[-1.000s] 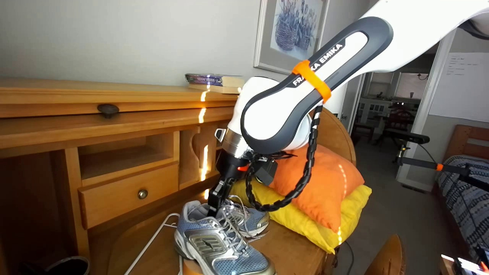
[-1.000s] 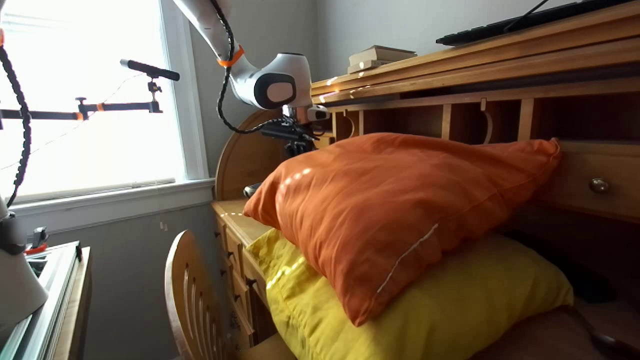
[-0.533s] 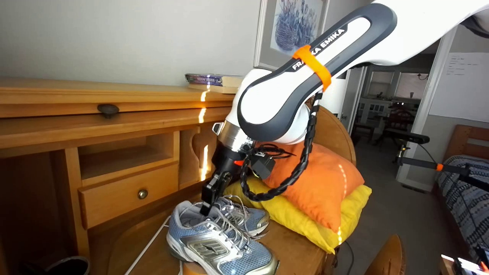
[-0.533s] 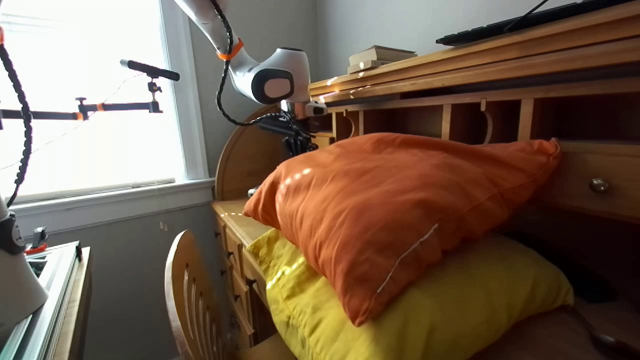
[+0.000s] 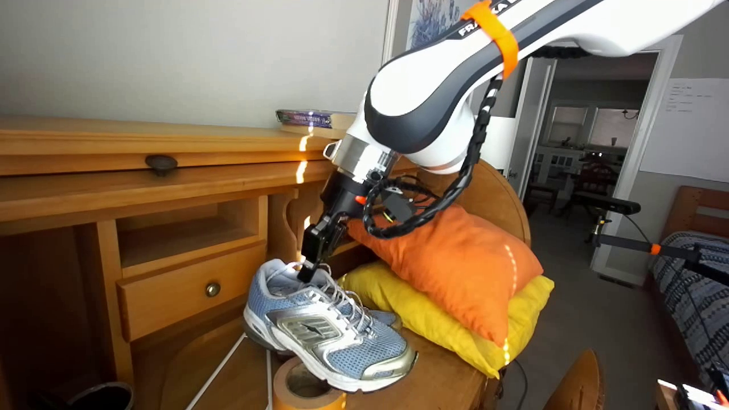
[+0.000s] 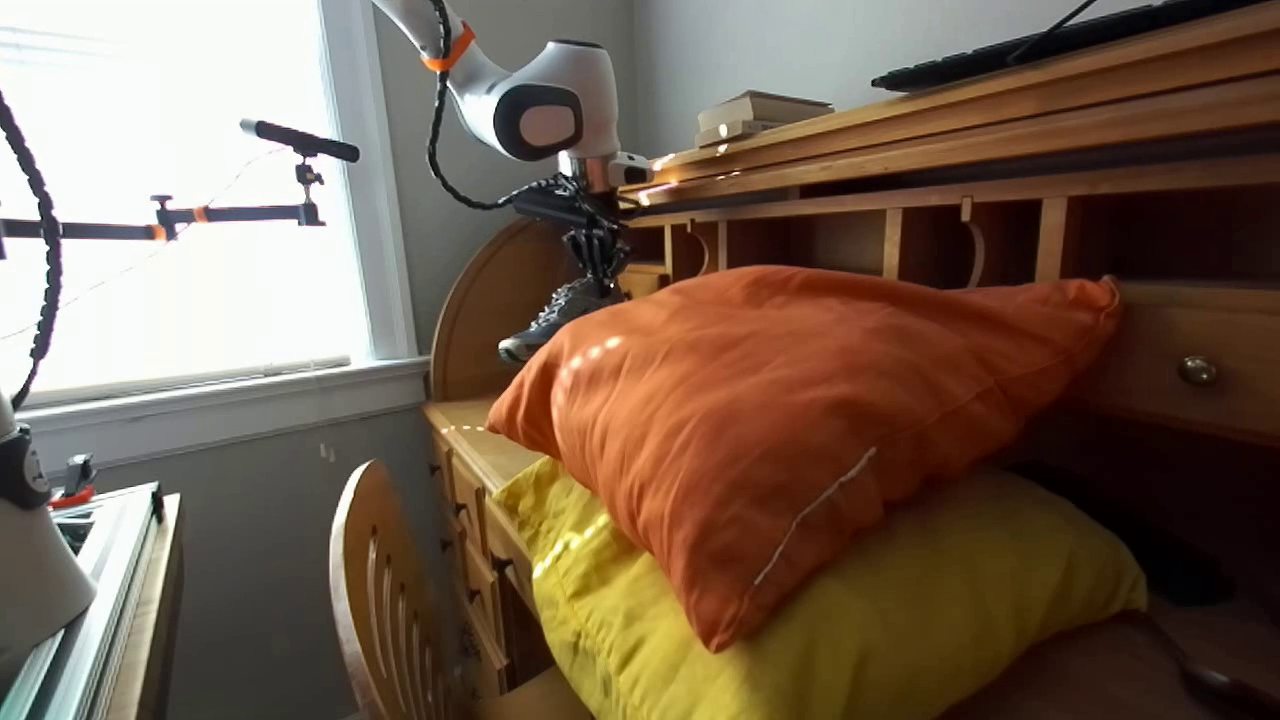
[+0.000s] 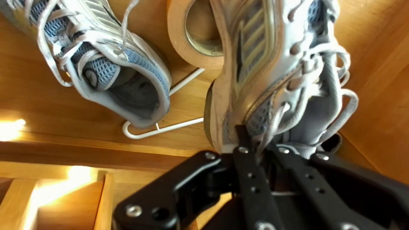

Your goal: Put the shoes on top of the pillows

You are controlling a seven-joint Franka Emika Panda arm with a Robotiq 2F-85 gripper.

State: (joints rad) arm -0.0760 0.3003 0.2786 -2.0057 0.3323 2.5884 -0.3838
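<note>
My gripper (image 5: 308, 274) is shut on the collar side of one grey-and-blue shoe (image 5: 319, 327). I hold this shoe raised, toe tilted down; it shows in the wrist view (image 7: 255, 57) and partly behind the pillow in an exterior view (image 6: 560, 312). The fingertips (image 7: 255, 143) pinch the upper near the heel, with a lace by them. The other shoe (image 7: 127, 76) stands on the desk, mostly hidden behind the held one in an exterior view (image 5: 388, 319). The orange pillow (image 5: 461, 256) lies on the yellow pillow (image 5: 444, 336); both also show in the other view: orange (image 6: 780, 420), yellow (image 6: 920, 610).
A tape roll (image 7: 176, 25) sits on the desk under the held shoe. A white hanger (image 7: 179, 125) lies beside it. The desk's cubbies and drawer (image 5: 188, 290) rise behind. Books (image 6: 765, 110) lie on the desk top. A wooden chair (image 6: 375, 590) stands in front.
My arm has moved up, lifting the held shoe off the desk area. More of the tape roll now shows below it, and the shoe now shows above the pillow's edge. The pillows have not moved.
</note>
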